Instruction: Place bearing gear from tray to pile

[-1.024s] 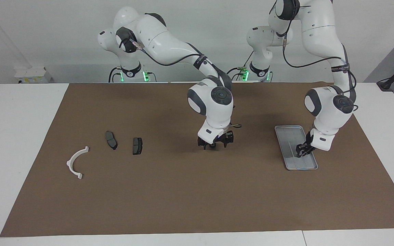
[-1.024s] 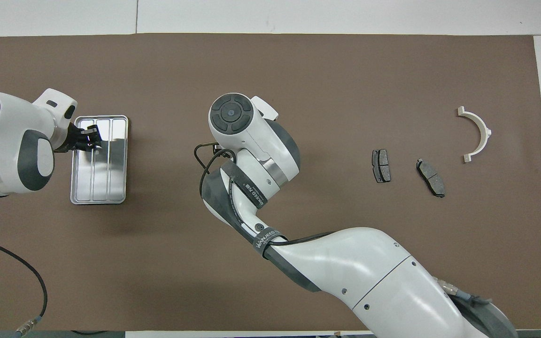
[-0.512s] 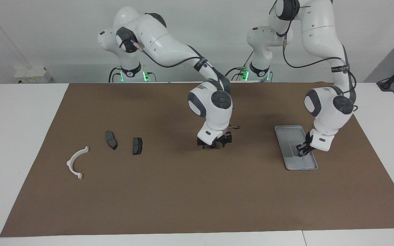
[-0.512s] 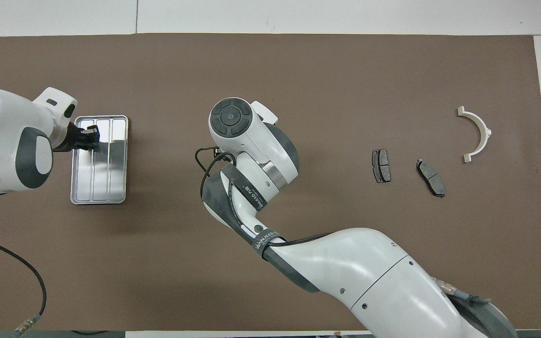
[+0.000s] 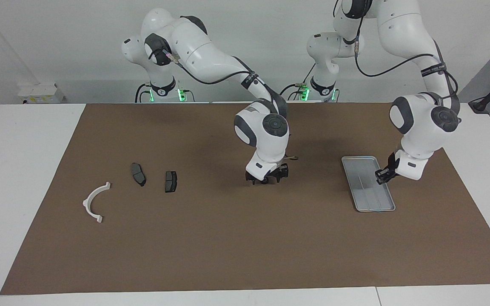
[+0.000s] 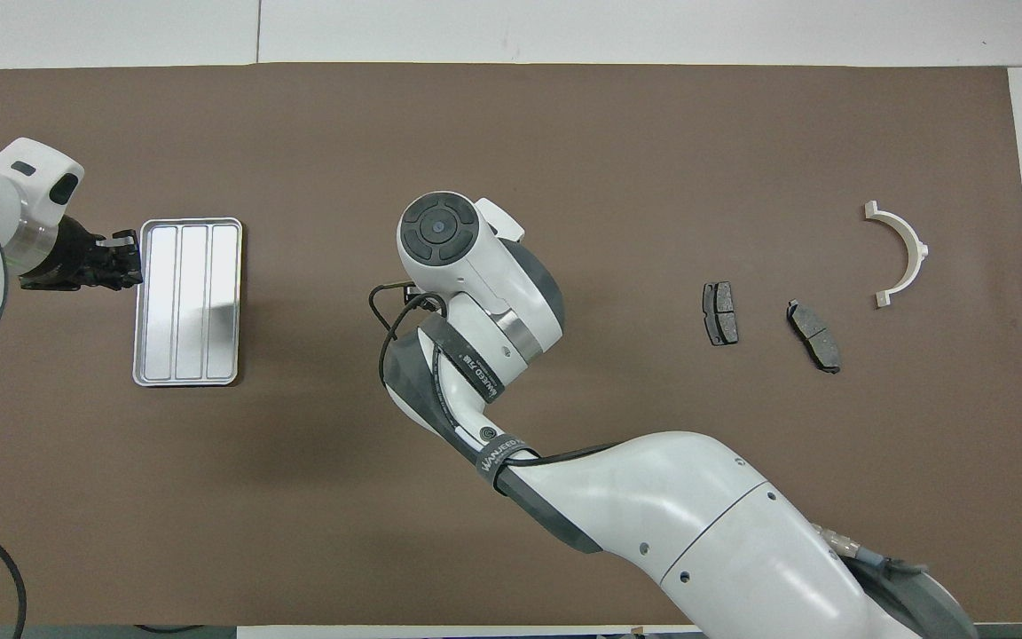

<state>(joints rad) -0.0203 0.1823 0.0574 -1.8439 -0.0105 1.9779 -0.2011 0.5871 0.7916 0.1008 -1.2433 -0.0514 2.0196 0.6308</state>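
Facing: left hand point(image 5: 382, 176) shut, raised over tray point(image 5: 370, 202) edge; right hand point(image 5: 267, 179) spread open, empty, low over mat point(image 5: 228, 238) mid-desk; pile point(image 5: 138, 174) toward right arm's end. Overhead: small grey bearing gear point(image 6: 125, 238) pinched at left hand; right hand hidden under own arm.

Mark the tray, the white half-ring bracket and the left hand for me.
tray point(image 6: 187, 302): overhead view, bare ridged floor.
white half-ring bracket point(image 5: 90, 199): facing view, middle of the arc.
left hand point(image 5: 382, 176): facing view, at its fingertips, over the tray's edge.
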